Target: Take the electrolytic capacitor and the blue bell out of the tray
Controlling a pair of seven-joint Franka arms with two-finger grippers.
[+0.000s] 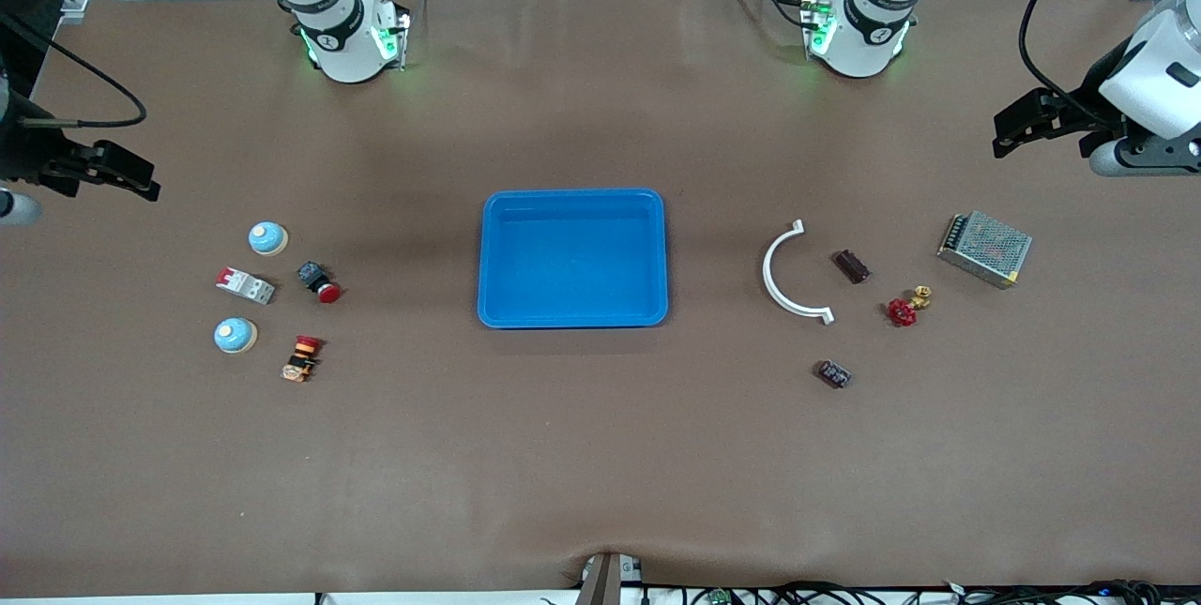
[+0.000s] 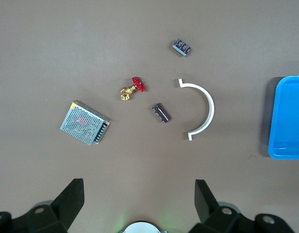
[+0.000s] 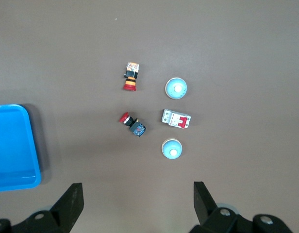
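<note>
Blue, the shallow plastic tray point(image 1: 572, 258) on the brown desk point(image 1: 600, 455) lay empty, both the left pincer point(image 2: 140, 194) and right pincer point(image 3: 137, 194) hung wide open holding nothing, so seemingly no removal remained to do well.

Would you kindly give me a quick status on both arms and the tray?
Left gripper and right gripper open, holding nothing, waiting at their table ends. Tray mid-table, nothing in it. Two blue bells on table near right arm.

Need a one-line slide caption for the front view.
Empty blue tray mid-table, small parts at both ends, left claw and right claw open, waiting at the ends.
</note>
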